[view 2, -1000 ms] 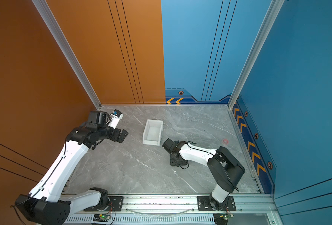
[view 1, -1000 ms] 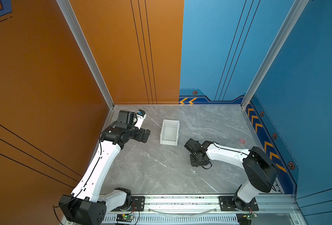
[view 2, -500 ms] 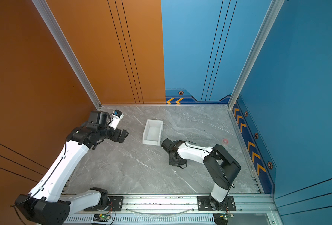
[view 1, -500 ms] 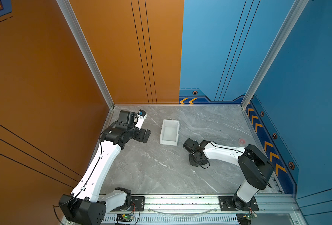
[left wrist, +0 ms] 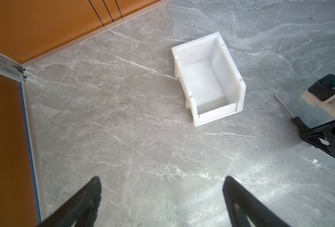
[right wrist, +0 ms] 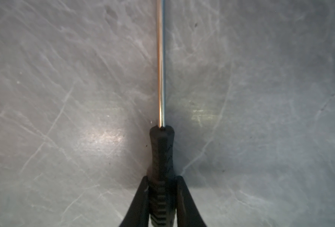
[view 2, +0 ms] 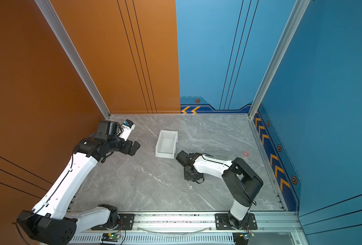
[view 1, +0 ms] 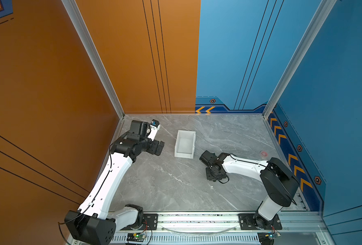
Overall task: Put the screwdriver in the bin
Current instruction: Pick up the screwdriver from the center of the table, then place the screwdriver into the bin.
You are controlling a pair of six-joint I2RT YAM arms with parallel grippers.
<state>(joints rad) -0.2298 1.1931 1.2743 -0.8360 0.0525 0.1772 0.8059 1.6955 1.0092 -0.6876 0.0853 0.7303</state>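
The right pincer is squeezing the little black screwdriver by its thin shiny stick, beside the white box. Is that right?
Not the stick: the right pincer squeezes the slim black-handled screwdriver by its ribbed black handle, as the right wrist view shows. It is beside the white rectangular plastic bin.

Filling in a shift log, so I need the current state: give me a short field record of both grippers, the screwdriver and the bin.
bin: upright on the table, nothing inside
screwdriver: outside the bin, low at the table
right gripper: shut on the screwdriver handle
left gripper: open, holding nothing
task: not yet done
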